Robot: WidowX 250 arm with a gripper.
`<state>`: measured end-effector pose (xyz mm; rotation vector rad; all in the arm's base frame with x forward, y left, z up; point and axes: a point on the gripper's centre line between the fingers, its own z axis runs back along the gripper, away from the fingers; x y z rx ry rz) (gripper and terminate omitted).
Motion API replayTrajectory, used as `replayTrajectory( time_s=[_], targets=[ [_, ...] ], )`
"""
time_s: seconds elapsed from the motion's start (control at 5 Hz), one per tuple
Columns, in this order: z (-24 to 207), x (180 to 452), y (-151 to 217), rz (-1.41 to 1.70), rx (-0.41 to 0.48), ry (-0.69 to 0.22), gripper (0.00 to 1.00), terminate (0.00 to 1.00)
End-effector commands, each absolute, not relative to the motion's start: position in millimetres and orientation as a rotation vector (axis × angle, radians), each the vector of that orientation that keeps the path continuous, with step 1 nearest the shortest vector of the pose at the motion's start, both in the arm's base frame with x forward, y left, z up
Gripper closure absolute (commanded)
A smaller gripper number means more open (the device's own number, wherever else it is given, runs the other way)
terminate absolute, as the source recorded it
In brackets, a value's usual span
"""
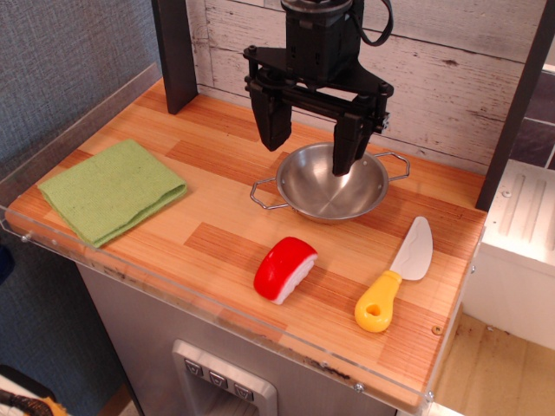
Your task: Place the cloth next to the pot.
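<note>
The light green folded cloth [113, 189] lies flat at the left end of the wooden counter, near the left edge. The shiny steel pot [331, 182] with two wire loop handles stands right of centre, toward the back. My black gripper [308, 147] hangs open and empty above the pot's left rim, one finger to the left of the pot and the other over its bowl. The cloth is well apart from both the pot and the gripper.
A red and white toy food piece [285, 269] lies in front of the pot. A toy knife [396, 276] with a yellow handle lies at the front right. A clear plastic lip [217, 305] edges the counter. A dark post [176, 54] stands at the back left.
</note>
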<state>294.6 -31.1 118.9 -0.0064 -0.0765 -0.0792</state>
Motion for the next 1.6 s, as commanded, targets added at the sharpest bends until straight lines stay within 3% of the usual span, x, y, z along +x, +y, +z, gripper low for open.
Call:
replayTrajectory(
  time_s=[0.0,0.4,0.6,0.8,1.2,1.4],
  targets=[
    [118.9,294.6,-31.1,-0.079,-0.006,-0.076,0.0,0.0],
    [118.8,276.5,62.3,0.001,0.07,-0.145,0.0,0.0],
    [115.3,263.3,111.2,-0.006,0.124,-0.13,0.0,0.0],
    [92.8,257.4,144.2,-0.019,0.147,-0.106,0.0,0.0],
    [44.3,270.4,173.4,-0.038,0.078,-0.099,0.0,0.0],
    [38.6,283.6,181.0,-0.063,0.084,-0.089,0.0,0.0]
  ],
)
